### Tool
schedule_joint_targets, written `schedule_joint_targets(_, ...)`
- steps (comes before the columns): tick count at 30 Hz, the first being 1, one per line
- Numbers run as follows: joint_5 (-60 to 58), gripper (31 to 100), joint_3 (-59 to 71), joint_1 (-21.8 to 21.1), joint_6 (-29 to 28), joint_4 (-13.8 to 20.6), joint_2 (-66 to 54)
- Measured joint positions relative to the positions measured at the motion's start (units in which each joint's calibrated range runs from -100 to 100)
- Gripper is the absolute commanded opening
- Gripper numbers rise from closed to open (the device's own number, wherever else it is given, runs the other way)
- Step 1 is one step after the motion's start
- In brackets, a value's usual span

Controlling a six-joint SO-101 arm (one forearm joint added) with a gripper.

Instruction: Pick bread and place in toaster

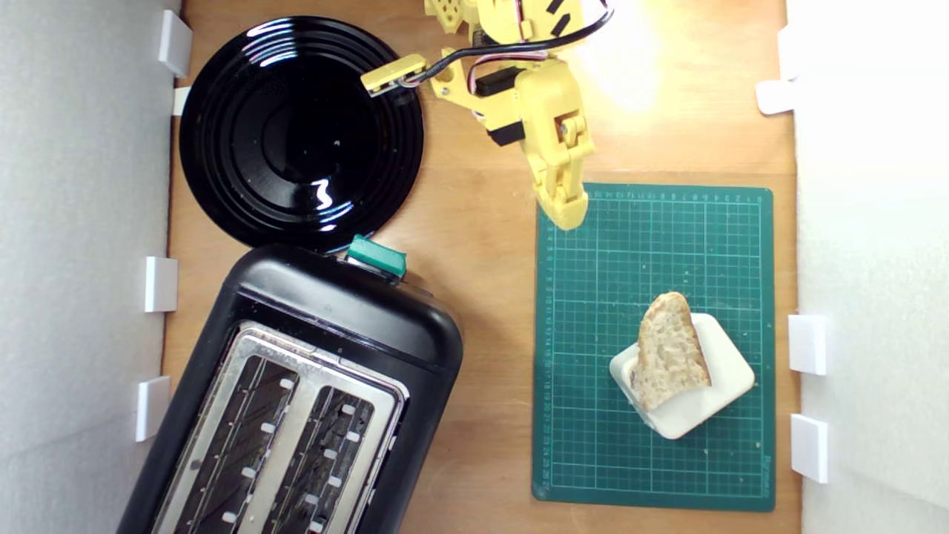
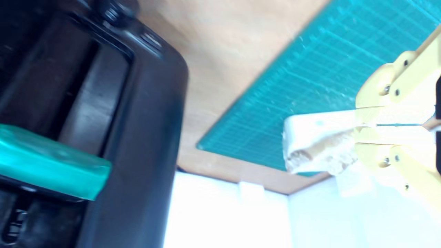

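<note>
Setting: you have a wooden tabletop (image 1: pixel 482 222) walled by white foam panels. Cutting mat (image 1: pixel 652 341), green, gridded, lies at the exterior view's right.

Bread (image 1: pixel 669 350): thin wedge, pale holey crumb, tan crust along its edges, point toward the arm. It lies across a white rounded square block (image 1: pixel 693 393) on the mat.

Toaster (image 1: pixel 296 400): black, two slots, silver top plate, teal lever (image 1: pixel 377 257), at the exterior view's lower left. Glossy black plate (image 1: pixel 300 133) sits just beyond it.

Your gripper (image 1: pixel 565 211): yellow, closed and holding nothing, over the mat's near corner, well apart from the bread.
</note>
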Motion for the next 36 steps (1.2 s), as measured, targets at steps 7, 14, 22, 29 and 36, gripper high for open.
schedule_joint_targets(7,-10.93,34.4,-0.18,-7.60,-13.40,17.15,9.24)
schedule_joint_targets(14,-24.58,34.4,-0.18,-8.42,-30.01,37.58,19.66)
schedule_joint_targets(22,-38.64,34.4,0.65,-8.79,-28.46,40.78,26.88)
schedule_joint_targets(29,-49.07,34.4,3.88,-8.79,-20.03,33.41,34.10)
schedule_joint_targets(36,-52.97,34.3,3.98,-12.45,-10.87,15.02,40.24)
